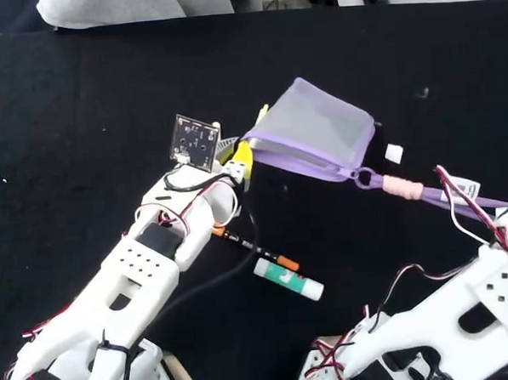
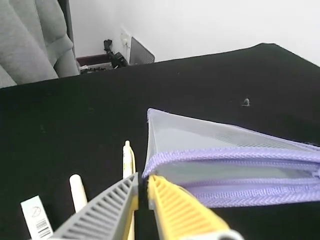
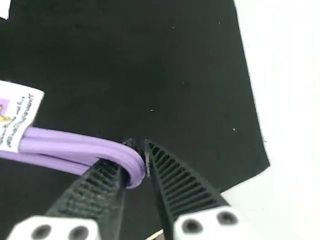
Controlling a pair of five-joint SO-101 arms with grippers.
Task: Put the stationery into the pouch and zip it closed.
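Pouch [image 1: 315, 127]: purple mesh, sat mid-table, its near side lifted off the cloth; zip edge faced the arms.
Left gripper [image 2: 142, 180]: clamped on the pouch's [image 2: 225, 150] corner at the end of the purple zip edge, grey and yellow fingers nearly together.
Strap [image 1: 459, 198]: purple loop with a pink bead, ran from the zip end out to the right arm.
Right gripper [image 3: 136, 147]: pinched the strap's [image 3: 75, 147] looped end, black fingers on either side of it.
Pen [image 1: 248, 246]: black with orange parts, lay on the cloth near the left arm, outside the pouch.
Glue stick [image 1: 288, 279]: white and green, just beside the pen, between the two arms.
Eraser [image 1: 394, 154]: small white block, near the pouch's zip end.
Table [image 1: 79, 105]: black cloth.
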